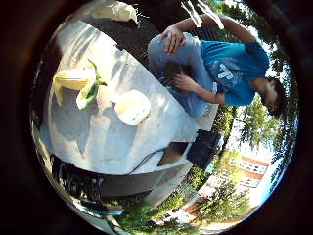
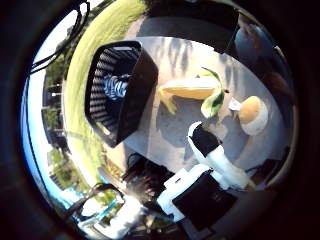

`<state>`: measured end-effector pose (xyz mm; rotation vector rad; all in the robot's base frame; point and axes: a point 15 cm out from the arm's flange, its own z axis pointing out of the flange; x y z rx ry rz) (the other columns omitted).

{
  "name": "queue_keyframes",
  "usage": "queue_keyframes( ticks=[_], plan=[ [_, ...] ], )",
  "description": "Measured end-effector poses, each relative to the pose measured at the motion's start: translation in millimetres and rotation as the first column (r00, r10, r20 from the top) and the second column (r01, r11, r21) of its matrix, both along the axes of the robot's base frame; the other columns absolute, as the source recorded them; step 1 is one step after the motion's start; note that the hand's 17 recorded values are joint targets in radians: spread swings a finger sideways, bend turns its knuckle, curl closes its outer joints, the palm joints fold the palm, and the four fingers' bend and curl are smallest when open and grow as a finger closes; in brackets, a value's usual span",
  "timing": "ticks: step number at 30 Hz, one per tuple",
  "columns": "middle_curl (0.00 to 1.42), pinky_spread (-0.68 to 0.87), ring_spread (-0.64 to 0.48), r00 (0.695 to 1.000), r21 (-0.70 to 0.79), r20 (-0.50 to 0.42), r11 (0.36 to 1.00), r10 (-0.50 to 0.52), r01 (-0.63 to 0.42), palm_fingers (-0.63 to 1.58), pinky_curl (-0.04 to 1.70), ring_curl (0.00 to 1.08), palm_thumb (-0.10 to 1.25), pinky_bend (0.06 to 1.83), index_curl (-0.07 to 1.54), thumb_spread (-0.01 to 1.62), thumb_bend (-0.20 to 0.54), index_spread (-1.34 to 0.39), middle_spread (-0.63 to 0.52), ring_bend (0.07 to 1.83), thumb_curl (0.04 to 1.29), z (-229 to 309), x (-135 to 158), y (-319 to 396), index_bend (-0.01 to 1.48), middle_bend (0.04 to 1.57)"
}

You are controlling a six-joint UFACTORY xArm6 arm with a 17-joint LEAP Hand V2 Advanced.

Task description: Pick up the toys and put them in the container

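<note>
Corn toy, yellow with green husk leaves, lies on the grey worktop at upper centre of the thumb-side frame, just beside the black slatted container at left, which holds a striped toy. A round cream toy sits at right. The hand hovers over the worktop with straight fingers, grasping nothing.

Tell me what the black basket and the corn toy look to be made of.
Black basket: likely rigid plastic, matte, with moulded slotted walls. Corn toy: probably soft plastic or rubber, smooth yellow body with green-white husk leaves; the exact material is unclear.
</note>
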<state>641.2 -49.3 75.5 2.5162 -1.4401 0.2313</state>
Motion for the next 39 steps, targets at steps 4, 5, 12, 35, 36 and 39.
queue_keyframes(
  ticks=[4, 5, 12, 35, 36, 39],
  plan=[
    [0.31, 0.43, 0.26, 1.0, -0.003, 0.002, 1.0, 0.029, -0.029, 0.07, 0.35, 0.31, 0.54, 0.49, 0.26, 1.1, -0.046, -0.22, 0.08, 0.44, 0.35, -40.5, 4.0, 1.4, 0.19, 0.17],
    [0.31, 0.43, 0.26, 0.999, 0.002, 0.008, 0.999, 0.04, -0.04, 0.09, 0.35, 0.31, 0.51, 0.48, 0.27, 1.1, -0.051, -0.21, 0.08, 0.44, 0.34, -53.3, 6.0, 4.5, 0.19, 0.17],
    [0.3, 0.45, 0.28, 0.998, 0.027, 0.014, 0.998, 0.062, -0.062, 0.16, 0.32, 0.3, 0.44, 0.47, 0.3, 1.08, -0.04, -0.14, 0.08, 0.4, 0.31, -121.0, 2.9, 21.4, 0.21, 0.16],
    [0.56, 0.49, 0.15, 0.987, -0.038, -0.106, 0.991, 0.122, -0.126, 1.31, 0.4, 0.5, 0.64, 0.85, 0.43, 1.07, 0.018, -0.36, -0.08, 0.99, 0.36, -150.9, -28.6, 49.9, 0.38, 0.81],
    [0.6, 0.48, 0.13, 0.984, -0.048, -0.133, 0.991, 0.117, -0.125, 1.27, 0.43, 0.53, 0.69, 0.91, 0.45, 1.06, 0.028, -0.39, -0.09, 1.06, 0.38, -148.8, -34.8, 49.3, 0.38, 0.88],
    [0.68, 0.44, 0.07, 0.973, -0.076, -0.206, 0.989, 0.106, -0.124, 1.17, 0.51, 0.6, 0.86, 1.05, 0.49, 1.04, 0.082, -0.47, -0.12, 1.2, 0.45, -138.6, -51.8, 49.0, 0.4, 1.01]
  ],
)
